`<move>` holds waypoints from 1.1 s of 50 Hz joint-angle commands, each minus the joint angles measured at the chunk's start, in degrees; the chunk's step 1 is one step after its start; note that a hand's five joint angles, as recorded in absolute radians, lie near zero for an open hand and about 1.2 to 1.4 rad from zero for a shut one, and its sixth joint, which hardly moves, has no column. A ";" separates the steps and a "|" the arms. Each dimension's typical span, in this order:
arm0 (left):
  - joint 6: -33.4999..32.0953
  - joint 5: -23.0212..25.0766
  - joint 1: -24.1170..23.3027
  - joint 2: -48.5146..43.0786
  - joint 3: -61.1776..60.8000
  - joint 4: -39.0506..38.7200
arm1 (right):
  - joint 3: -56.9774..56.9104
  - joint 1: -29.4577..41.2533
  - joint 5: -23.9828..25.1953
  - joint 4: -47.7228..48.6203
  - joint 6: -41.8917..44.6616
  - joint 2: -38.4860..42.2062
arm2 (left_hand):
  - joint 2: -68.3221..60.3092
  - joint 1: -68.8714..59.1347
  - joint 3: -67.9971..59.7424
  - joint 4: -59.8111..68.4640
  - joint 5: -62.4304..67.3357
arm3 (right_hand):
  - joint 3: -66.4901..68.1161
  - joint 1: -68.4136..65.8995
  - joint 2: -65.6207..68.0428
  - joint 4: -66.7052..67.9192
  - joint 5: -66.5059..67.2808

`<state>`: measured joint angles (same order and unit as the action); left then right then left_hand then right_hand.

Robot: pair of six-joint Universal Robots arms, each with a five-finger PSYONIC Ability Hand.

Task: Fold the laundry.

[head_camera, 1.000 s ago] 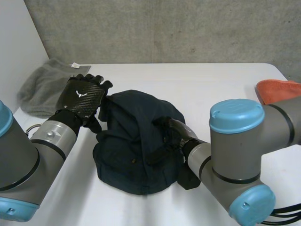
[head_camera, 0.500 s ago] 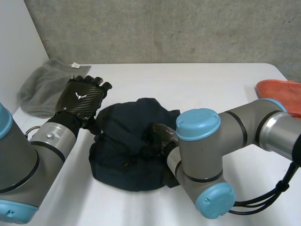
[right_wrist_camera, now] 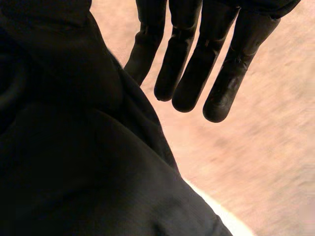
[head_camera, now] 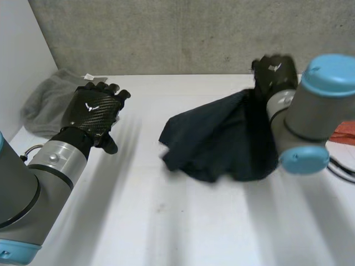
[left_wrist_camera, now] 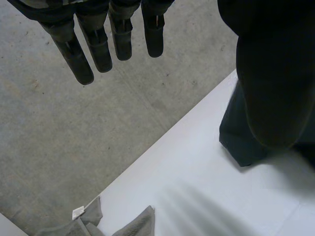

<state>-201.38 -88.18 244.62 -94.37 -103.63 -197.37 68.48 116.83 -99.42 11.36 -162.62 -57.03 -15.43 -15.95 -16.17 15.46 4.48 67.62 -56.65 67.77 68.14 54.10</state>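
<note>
A white table (head_camera: 166, 221) stands against a grey concrete wall (head_camera: 166, 33), with a robot arm reaching in from each side.

The right hand (head_camera: 273, 72) is held up above the far right part of the table. A dark navy garment (head_camera: 222, 141) hangs from it in a loose, crumpled sheet. The garment slopes down and towards the middle of the table, where its lower edge is at the tabletop. In the right wrist view, this hand's fingers (right_wrist_camera: 187, 73) are straight, close side by side, and clear of the cloth. The garment is draped over the thumb side of the hand and under the palm. The thumb is covered by fabric, so I cannot tell whether it presses on the cloth.

The left hand (head_camera: 91, 112) hovers above the left side of the table, well apart from the garment. In its own wrist view its fingers (left_wrist_camera: 101, 44) are straight and relaxed, holding nothing, and the garment's low corner lies beyond them on the table.

A crumpled grey cloth (head_camera: 47, 102) lies at the far left corner, behind the left hand. A bit of orange cloth (head_camera: 347, 132) shows at the right edge, behind the right arm.
</note>
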 commanded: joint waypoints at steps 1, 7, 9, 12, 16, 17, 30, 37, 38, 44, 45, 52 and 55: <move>0.02 0.12 -0.45 -0.55 0.00 0.06 | -10.56 -4.42 6.16 2.44 6.35 4.99 | 0.50 1.03 1.25 -0.53 0.45 | 12.38 -23.35 12.23 11.86 15.90; 0.02 0.12 -2.21 -1.52 0.09 -0.12 | -11.35 -4.60 11.09 2.09 6.62 10.97 | 0.50 1.03 1.25 -0.53 0.45 | -23.52 12.55 -23.67 -24.04 -19.99; -0.07 0.03 -3.61 -2.92 0.53 -0.29 | -10.66 -4.42 10.74 1.39 7.32 11.94 | 0.33 0.86 1.08 -0.37 0.62 | -57.62 46.65 -57.77 -58.14 -54.10; 0.02 -0.23 -5.89 -4.94 1.58 -0.29 | -9.34 -4.42 10.56 0.95 7.67 11.15 | 0.33 0.86 1.08 -0.37 0.62 | -57.62 46.65 -57.77 -58.14 -54.10; 0.37 -0.59 -9.14 -7.13 4.21 -0.29 | -5.12 -4.86 10.56 0.86 7.76 5.63 | -0.33 0.19 0.41 0.30 1.28 | -57.62 46.65 -57.77 -58.14 -54.10; 0.81 -0.85 -9.85 -7.75 4.92 -0.29 | -3.02 -5.30 10.56 0.86 7.59 2.31 | -0.34 0.19 0.41 0.31 1.29 | -57.62 46.65 -57.77 -58.14 -54.10; 11.97 -2.96 -18.20 -21.46 21.61 0.76 | 8.42 -17.68 13.02 -16.97 7.41 -13.02 | -7.57 -7.05 -6.83 7.54 8.52 | -57.62 46.65 -57.77 -58.14 -54.10; 13.38 -2.52 -21.99 -30.86 30.32 2.08 | 11.93 -24.11 18.11 -26.56 7.41 -12.67 | -7.24 -6.71 -6.49 7.20 8.19 | -56.53 45.56 -56.68 -57.05 -53.00; 13.38 -2.52 -22.25 -31.83 31.02 1.99 | 12.46 -24.55 18.90 -26.39 7.32 -12.49 | -7.24 -6.71 -6.49 7.20 8.19 | -56.53 45.56 -56.68 -57.05 -53.00; 13.21 -2.78 -24.01 -40.71 38.93 2.25 | 15.71 -25.96 25.75 -20.61 3.56 -7.32 | -7.24 -6.71 -6.49 7.20 8.19 | -56.53 45.56 -56.68 -57.05 -53.00; 13.20 -2.87 -24.10 -41.67 39.98 2.25 | 15.89 -25.96 26.11 -19.54 2.32 -6.61 | -7.40 -6.88 -6.66 7.37 8.35 | -56.53 45.56 -56.68 -57.05 -53.00; 12.68 -3.22 -23.84 -48.53 46.84 2.34 | 15.72 -25.60 26.91 -11.19 -5.50 0.06 | -10.92 -10.40 -10.18 10.89 11.87 | -53.50 42.54 -53.66 -54.03 -49.98; 12.07 -3.66 -23.48 -50.11 48.60 2.25 | 15.28 -25.52 26.82 -9.96 -5.77 2.35 | -26.14 -25.62 -25.40 26.11 27.09 | -41.30 30.34 -41.46 -41.83 -37.78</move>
<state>-188.54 -91.24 220.53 -141.04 -58.72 -195.02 84.64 90.96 -72.62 -2.81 -165.57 -59.75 -22.12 -22.72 -22.17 22.23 12.56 12.32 -11.61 12.81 13.53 3.39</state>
